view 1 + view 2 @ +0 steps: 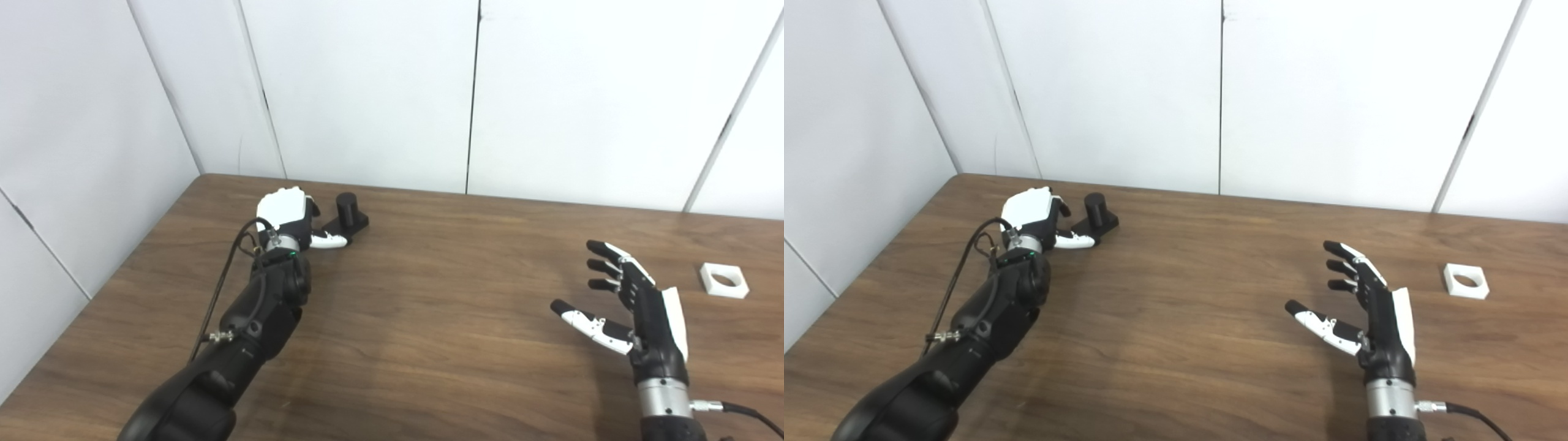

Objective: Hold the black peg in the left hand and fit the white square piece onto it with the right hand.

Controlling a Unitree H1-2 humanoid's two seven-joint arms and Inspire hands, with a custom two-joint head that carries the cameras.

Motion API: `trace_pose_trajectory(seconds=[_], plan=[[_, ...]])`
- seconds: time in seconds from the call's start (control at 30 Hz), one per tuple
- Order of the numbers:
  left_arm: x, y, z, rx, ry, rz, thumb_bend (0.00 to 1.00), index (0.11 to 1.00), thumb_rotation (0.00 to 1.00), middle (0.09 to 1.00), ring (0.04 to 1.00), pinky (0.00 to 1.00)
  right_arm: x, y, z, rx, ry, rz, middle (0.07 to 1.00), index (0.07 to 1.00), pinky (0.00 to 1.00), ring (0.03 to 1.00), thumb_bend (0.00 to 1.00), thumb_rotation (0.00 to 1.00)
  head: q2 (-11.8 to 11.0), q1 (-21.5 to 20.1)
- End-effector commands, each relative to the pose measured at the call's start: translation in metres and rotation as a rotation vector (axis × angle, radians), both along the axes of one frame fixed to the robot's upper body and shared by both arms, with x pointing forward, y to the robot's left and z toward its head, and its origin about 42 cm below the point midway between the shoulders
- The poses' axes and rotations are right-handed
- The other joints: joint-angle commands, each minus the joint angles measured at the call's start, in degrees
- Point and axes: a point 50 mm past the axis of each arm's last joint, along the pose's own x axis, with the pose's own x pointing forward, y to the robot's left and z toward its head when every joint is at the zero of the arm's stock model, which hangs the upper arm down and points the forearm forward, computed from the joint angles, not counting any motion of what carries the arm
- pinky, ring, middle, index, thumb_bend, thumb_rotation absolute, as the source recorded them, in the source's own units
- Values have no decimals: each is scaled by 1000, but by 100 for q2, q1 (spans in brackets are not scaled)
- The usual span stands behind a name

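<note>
Table (429,318): your brown wood surface, walled at the far and left sides.
Left hand (288,214): far left, just beside the black peg (347,211); it is open and empty.
Right hand (631,300): near right, fingers spread, empty.
White square piece (724,280): far right, flat on the table.

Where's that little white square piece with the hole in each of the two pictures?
Left eye view: white piece lies at far right on the table, beyond the open right hand.
Right eye view: same piece, a bit further from the right edge.
Shared landmark: the black peg at the left hand.
</note>
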Motion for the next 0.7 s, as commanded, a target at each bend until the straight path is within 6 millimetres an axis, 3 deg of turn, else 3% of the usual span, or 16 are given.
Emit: trace_pose_trajectory(seconds=[0.0, 0.47, 0.6, 0.67], plan=[[13, -7, 21, 2, -55, -18, 873, 701, 517, 977, 1000, 1000, -3, 3, 1, -8, -16, -10, 821, 763, 640, 758, 627, 77, 6, -1], [15, -19, 17, -43, -47, -36, 874, 677, 499, 981, 1000, 1000, -5, 3, 0, 2, -22, -11, 821, 760, 644, 764, 622, 66, 49, -66], [16, -23, 14, -75, -50, -48, 874, 663, 470, 977, 1000, 1000, -5, 3, 1, 0, -18, -12, 822, 760, 645, 765, 615, 81, 66, -85], [16, -25, 12, -95, -62, -59, 852, 659, 410, 963, 1000, 1000, -6, 3, 1, 4, -15, -15, 824, 758, 635, 761, 613, 81, 69, -91]])
